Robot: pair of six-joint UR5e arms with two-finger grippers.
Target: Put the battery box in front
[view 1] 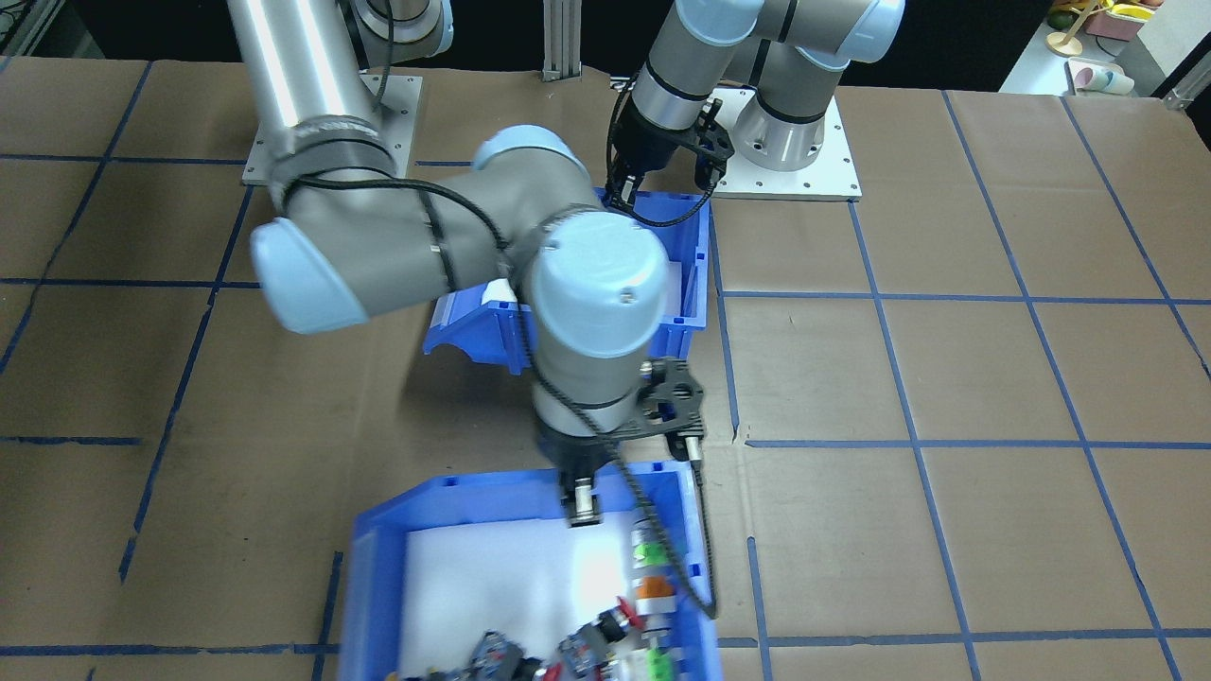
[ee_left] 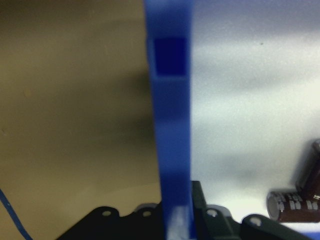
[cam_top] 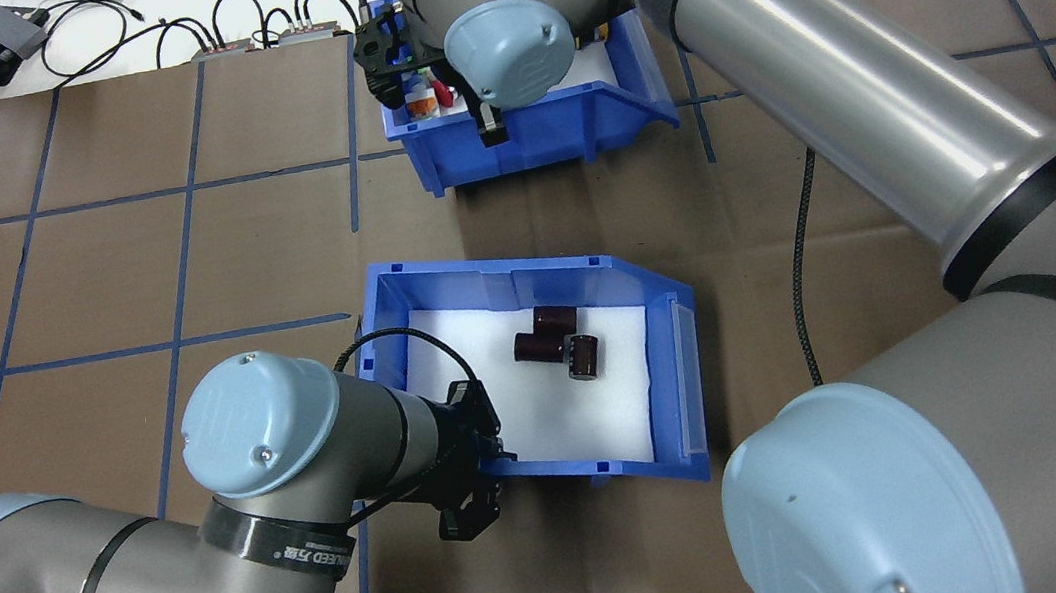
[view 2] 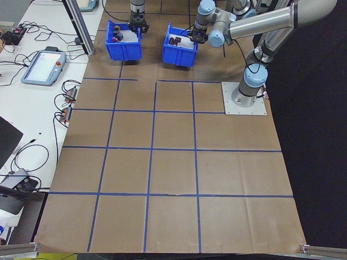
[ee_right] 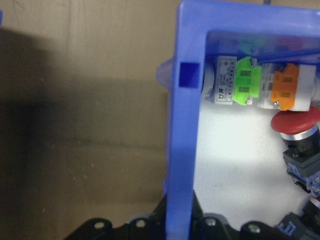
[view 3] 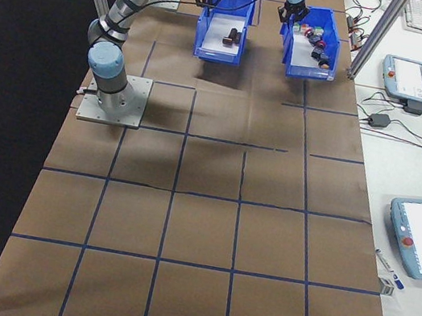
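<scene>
The battery box [cam_top: 668,370] is a blue bin with a white foam liner and three dark cells [cam_top: 553,339], standing mid-table. My left gripper [cam_top: 487,468] is shut on its near wall; in the left wrist view that blue wall [ee_left: 172,150] runs between the fingers, with a cell [ee_left: 295,205] at the right. In the front-facing view my right arm covers most of the battery box [view 1: 686,274]. My right gripper [cam_top: 489,125] is shut on the wall of the other blue bin [cam_top: 558,127], and the right wrist view shows that wall [ee_right: 180,125] between the fingers.
The other bin holds green, orange and red push-button parts [ee_right: 260,85] on white foam. It lies beyond the battery box, a short gap between them. Brown paper with a blue tape grid [cam_top: 182,268] covers the table. Cables and pendants [view 2: 43,67] lie along the table's far side.
</scene>
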